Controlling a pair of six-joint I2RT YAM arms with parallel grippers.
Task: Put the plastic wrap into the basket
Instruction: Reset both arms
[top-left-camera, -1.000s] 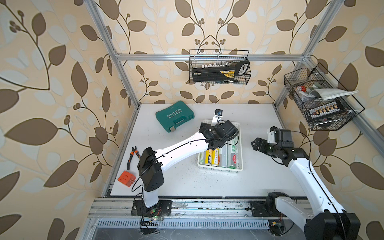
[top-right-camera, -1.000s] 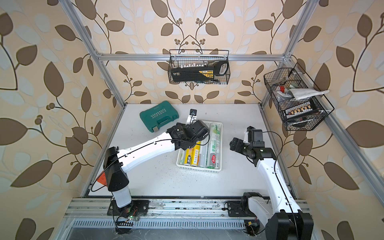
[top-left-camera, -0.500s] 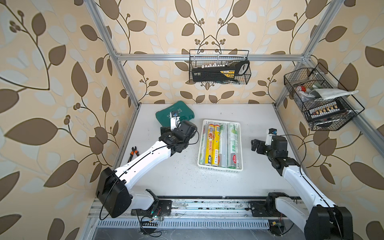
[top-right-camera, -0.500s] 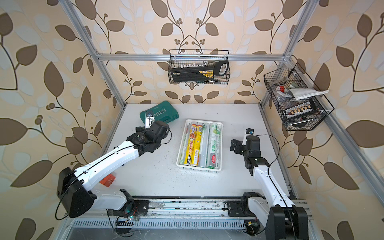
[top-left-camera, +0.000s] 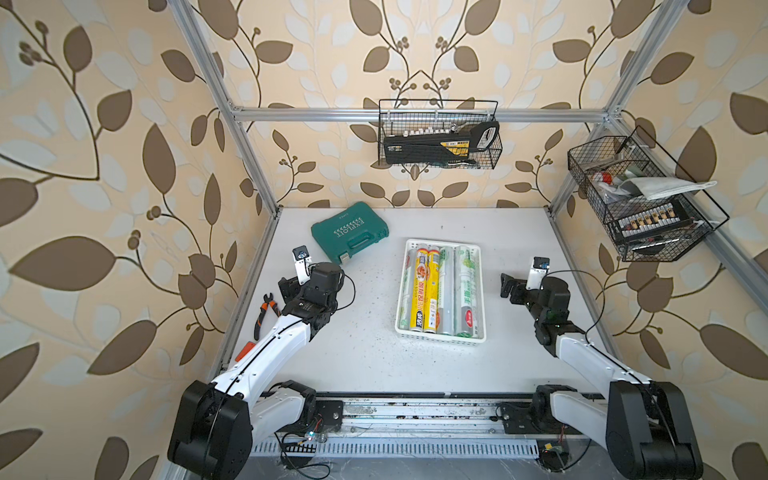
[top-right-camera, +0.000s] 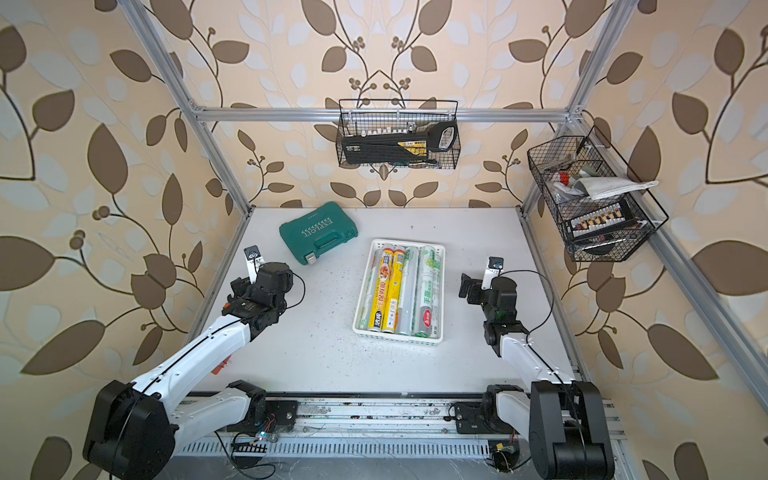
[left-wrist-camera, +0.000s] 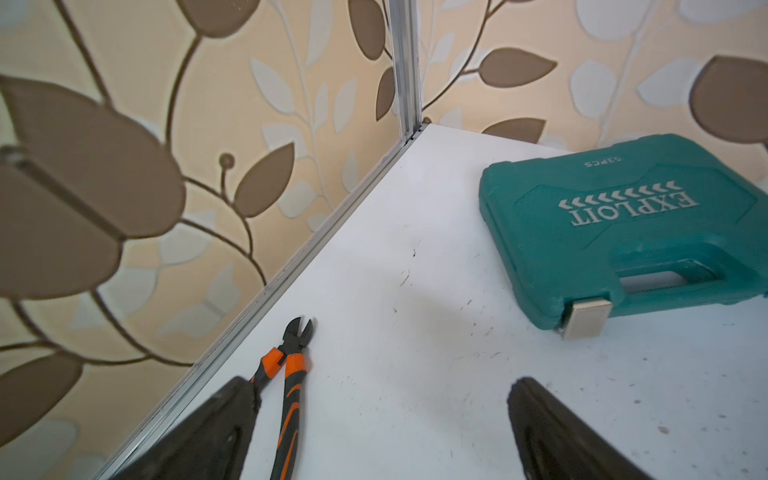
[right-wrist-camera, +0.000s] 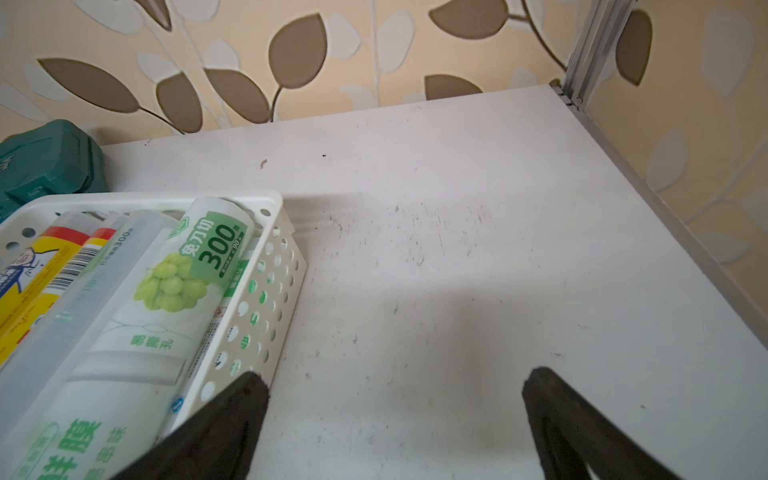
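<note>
Tools nearest me, the left tool (left-wrist-camera: 382, 390) and the right tool (right-wrist-camera: 395, 382), hang spread and empty over the bench (top-left-camera: 365, 353) either side of the basket (top-left-camera: 440, 338), where the plastic wrap (top-left-camera: 440, 291) lies lengthwise, so I judge the job done, needing no further move, though any rolls under the top layer are hidden.

White perforated basket (top-left-camera: 438, 337); plastic wrap (top-left-camera: 443, 286), some rolls yellow with food pictures, others silvery-white with green print; teal tool case (top-left-camera: 350, 231) lettered in white; orange-and-black pliers (left-wrist-camera: 293, 365); white, dark-flecked counter (top-left-camera: 365, 357); black wire baskets (top-left-camera: 439, 137); beige wallpaper (top-left-camera: 104, 166) patterned with brown and pale leaves.
</note>
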